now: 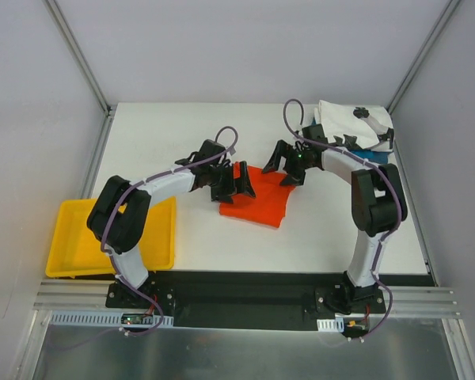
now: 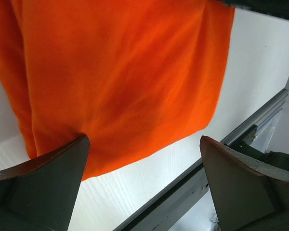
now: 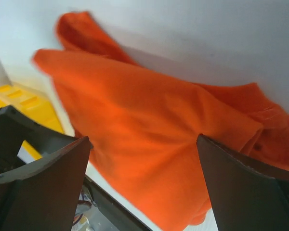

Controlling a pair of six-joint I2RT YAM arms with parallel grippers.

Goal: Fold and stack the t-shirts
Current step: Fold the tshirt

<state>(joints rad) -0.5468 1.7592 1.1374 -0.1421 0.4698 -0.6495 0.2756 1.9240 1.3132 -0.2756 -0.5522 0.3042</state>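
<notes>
Top external shows both arms bent inward over the orange-red t-shirt (image 1: 257, 202), left claw (image 1: 236, 184) and right claw (image 1: 283, 168) wide open, seemingly gripping nothing.

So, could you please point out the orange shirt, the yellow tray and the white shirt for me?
orange shirt (image 1: 257, 206): top external view, middle of the cloth.
yellow tray (image 1: 69, 247): top external view, bare floor at its left.
white shirt (image 1: 339, 117): top external view, plain white part.

Bright, even light fills the top view, with soft shadows. In both wrist views the orange-red t-shirt (image 3: 154, 144) looks blurry and glowing.
</notes>
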